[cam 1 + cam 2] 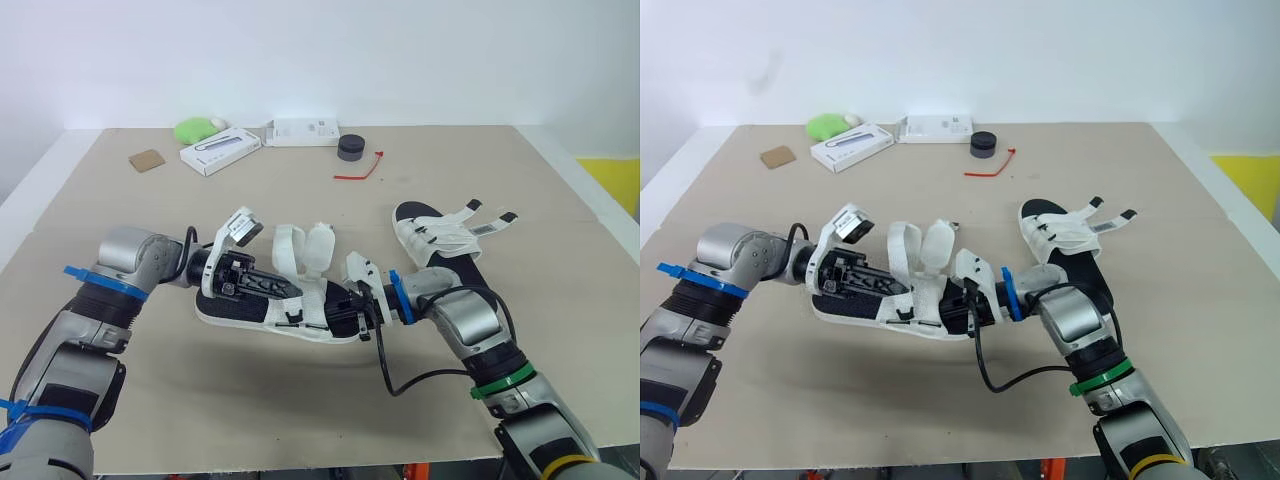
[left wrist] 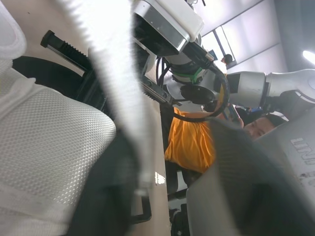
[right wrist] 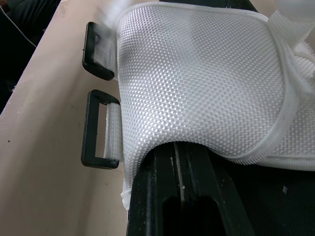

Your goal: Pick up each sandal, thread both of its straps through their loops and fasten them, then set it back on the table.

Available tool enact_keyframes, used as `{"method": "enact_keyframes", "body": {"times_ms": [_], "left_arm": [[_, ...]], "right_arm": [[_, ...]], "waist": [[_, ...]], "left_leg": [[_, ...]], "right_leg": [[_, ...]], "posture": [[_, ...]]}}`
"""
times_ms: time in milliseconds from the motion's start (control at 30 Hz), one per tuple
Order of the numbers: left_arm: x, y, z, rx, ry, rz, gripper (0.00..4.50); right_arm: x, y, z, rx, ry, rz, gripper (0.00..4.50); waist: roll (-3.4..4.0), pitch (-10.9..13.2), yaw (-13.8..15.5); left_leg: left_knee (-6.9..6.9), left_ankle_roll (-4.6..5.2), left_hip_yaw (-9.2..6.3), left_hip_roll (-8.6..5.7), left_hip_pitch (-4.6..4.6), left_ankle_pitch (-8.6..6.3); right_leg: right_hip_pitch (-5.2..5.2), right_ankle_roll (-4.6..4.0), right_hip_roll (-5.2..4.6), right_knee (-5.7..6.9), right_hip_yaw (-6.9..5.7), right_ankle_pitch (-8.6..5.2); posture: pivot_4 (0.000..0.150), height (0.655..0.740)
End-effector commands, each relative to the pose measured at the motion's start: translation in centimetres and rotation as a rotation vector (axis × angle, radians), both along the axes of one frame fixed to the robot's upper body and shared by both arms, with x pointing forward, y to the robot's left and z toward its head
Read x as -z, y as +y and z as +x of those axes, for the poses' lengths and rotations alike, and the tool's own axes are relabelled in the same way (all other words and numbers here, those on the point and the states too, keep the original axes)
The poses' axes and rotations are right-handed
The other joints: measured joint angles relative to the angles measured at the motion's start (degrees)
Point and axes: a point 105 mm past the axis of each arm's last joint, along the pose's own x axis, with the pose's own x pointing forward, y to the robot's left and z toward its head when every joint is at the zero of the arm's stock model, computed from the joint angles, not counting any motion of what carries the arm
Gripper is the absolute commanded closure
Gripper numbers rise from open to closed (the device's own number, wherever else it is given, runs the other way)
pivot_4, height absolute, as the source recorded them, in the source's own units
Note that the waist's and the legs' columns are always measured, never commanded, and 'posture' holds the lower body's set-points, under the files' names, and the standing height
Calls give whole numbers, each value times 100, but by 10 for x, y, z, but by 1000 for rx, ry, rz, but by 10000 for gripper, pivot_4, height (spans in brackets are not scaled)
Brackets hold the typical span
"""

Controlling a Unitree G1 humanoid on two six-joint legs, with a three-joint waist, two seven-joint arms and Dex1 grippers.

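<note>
First, the two tools met over one sandal (image 1: 240, 318) lying on the worktop (image 1: 250, 410). The left tool (image 1: 288, 290) lay flat along its black footbed. The right tool (image 1: 352, 306) reached in at the opposite end, so the tools pointed at each other with the sandal's middle between them. The left tool was partly open and closing, and the right tool was shut; whether either was holding anything could not be told. Just past the left tool's tip, two white straps (image 1: 290, 245) stood up unfastened. In the right wrist view a mesh flap (image 3: 197, 73) lay across the right tool, and just beyond it two black loops (image 3: 101, 130) sat side by side at the flap's edge, close above the worktop. Farther out from the right tool and apart from it, the second sandal (image 1: 440, 240) rested on the worktop with its tagged straps (image 1: 490, 215) splayed outward. Well beyond both tools, near the far edge, sat a black puck (image 1: 350, 147), a red tie (image 1: 360, 170), two white boxes (image 1: 220, 151) and a green lump (image 1: 195, 129).
</note>
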Motion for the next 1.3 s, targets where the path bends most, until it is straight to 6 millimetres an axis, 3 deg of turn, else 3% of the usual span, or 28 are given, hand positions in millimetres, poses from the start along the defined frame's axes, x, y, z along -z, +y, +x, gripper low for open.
{"method": "enact_keyframes", "body": {"times_ms": [33, 500, 900, 1067, 1300], "left_arm": [[-6, 0, 0, 1, -41, -20, 43872], [-9, 2, 0, 142, -142, 93, 44890], [-12, -5, 23, 150, -198, 162, 44890], [-20, -14, 24, 140, -150, 96, 44890], [-12, -5, 16, 145, -103, 118, 44890]], "right_arm": [[40, -4, -13, 12, 140, -93, 45000], [40, -3, -13, 12, 139, -94, 45000], [42, -2, -17, 19, 143, -88, 45000], [43, -3, -18, 25, 146, -89, 45000], [42, -4, -17, 31, 145, -90, 45000]], "waist": [[0, 0, 0], [0, 0, 0], [2, -1, -8], [2, -1, -9], [2, -1, -13]], "left_leg": [[0, 0, 0, 0, 0, 0], [0, -1, 0, 0, 0, 1], [0, 4, 0, 0, 0, -2], [0, 7, 0, 1, -2, -4], [0, 8, 0, 2, -3, -5]], "right_leg": [[0, 0, 0, 0, 0, 0], [0, -1, 1, 0, -1, 1], [-2, 0, 4, 0, 2, -2], [-4, -1, 5, 0, 2, -3], [-5, -1, 6, 0, 3, -3]], "posture": [[1500, 7400], [1500, 7400], [1500, 7400], [1500, 7400], [1500, 7400]]}}
